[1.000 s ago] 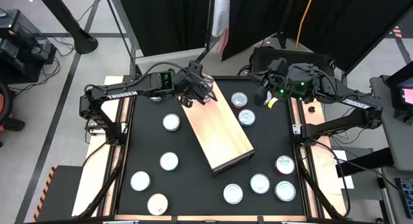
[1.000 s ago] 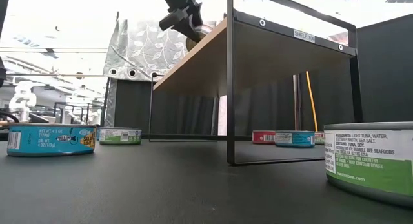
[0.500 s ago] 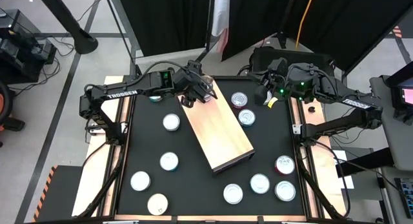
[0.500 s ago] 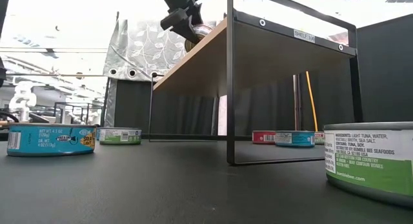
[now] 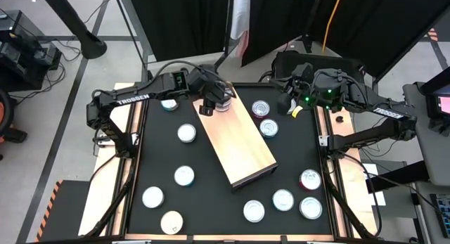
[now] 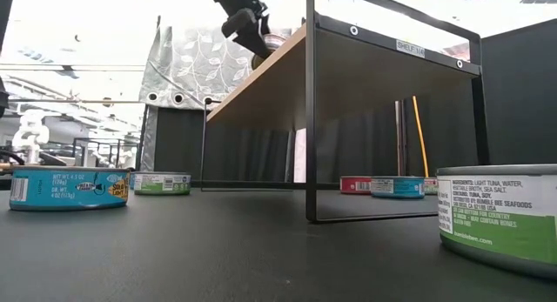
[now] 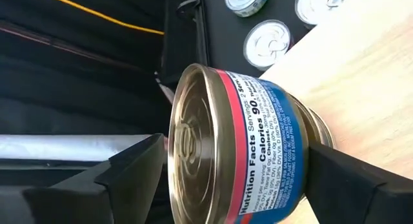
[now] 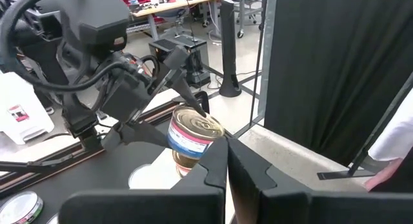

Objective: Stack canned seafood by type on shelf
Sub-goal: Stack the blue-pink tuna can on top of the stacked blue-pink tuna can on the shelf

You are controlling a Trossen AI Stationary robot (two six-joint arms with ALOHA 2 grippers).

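At the far end of the shelf (image 5: pixel 238 140), my left claw (image 5: pixel 213 102) stands with its fingers apart on either side of a red-and-blue tin (image 7: pixel 255 150), which sits on top of a second tin on the wood. I judge the 2-tin stack freshly set and easily upset: if I pull away at an angle, a finger could clip the upper tin and slide it off the lower one, or off the shelf end just beside it. My right claw (image 8: pixel 226 162) waits with its fingers together near the bench's far right corner. Other tins lie scattered on the black bench (image 5: pixel 211 195).
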